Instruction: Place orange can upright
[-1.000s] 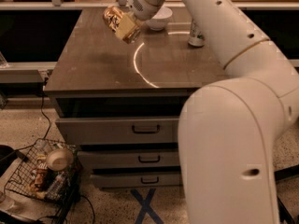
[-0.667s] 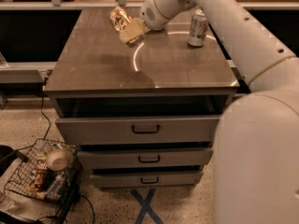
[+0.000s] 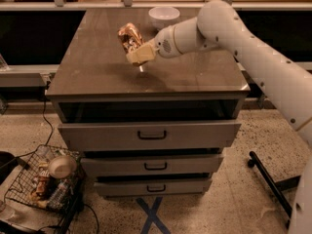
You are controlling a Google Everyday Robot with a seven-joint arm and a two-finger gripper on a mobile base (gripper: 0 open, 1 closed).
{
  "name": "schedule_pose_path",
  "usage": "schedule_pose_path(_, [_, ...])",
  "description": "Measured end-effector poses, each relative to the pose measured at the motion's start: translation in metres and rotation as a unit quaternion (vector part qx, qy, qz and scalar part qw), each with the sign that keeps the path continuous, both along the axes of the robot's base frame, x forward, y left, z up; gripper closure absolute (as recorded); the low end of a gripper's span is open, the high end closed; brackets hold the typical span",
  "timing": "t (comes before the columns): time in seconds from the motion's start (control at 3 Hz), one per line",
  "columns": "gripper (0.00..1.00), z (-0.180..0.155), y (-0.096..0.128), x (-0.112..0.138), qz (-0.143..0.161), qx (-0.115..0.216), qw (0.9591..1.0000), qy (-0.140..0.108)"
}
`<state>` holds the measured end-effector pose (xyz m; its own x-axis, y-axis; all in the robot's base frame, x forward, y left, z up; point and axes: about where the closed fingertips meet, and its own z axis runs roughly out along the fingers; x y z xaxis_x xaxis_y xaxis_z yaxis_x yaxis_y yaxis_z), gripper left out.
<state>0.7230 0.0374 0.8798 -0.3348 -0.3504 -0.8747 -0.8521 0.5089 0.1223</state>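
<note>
- The orange can (image 3: 129, 37) is shown held in the air above the top of the cabinet (image 3: 97, 77), over the middle of that top and somewhat towards its rear. No contact with the surface is seen.
- The gripper (image 3: 137, 51) is shown closed on the orange can. The can is clamped near its lower end between the pale fingers (image 3: 142, 55), so most of its body is left free above the grip.
- The can is carried tilted, with its upper end leaned towards the left rear of the cabinet. The upright placement is therefore judged not yet done, and the tilt is judged to follow from the angle of the wrist.
- The arm (image 3: 234, 38) is extended over the cabinet from its right side, so the can is brought over bare surface and not over an edge.
- A white bowl (image 3: 164, 16) is set at the rear edge of the cabinet top, apart from the can. Open surface is left in front of it for the placement.
- A wire basket (image 3: 29, 191) with assorted items is seen on the floor at the cabinet's lower left. It is judged to have no part in the task.
- For completion, it is judged that the can must be turned until one flat end faces the cabinet top, then lowered and released. If it is released while tilted, the can may tip over and roll.
</note>
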Motion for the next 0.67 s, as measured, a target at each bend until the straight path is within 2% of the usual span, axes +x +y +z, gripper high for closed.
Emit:
schedule_pose_path(0.33, [1.0,0.001,0.006,-0.002,-0.023,0.056,0.9954,-0.075])
schedule_pose_path(0.67, [1.0,0.017,0.008,0.011,-0.049,0.104,0.9844,-0.133])
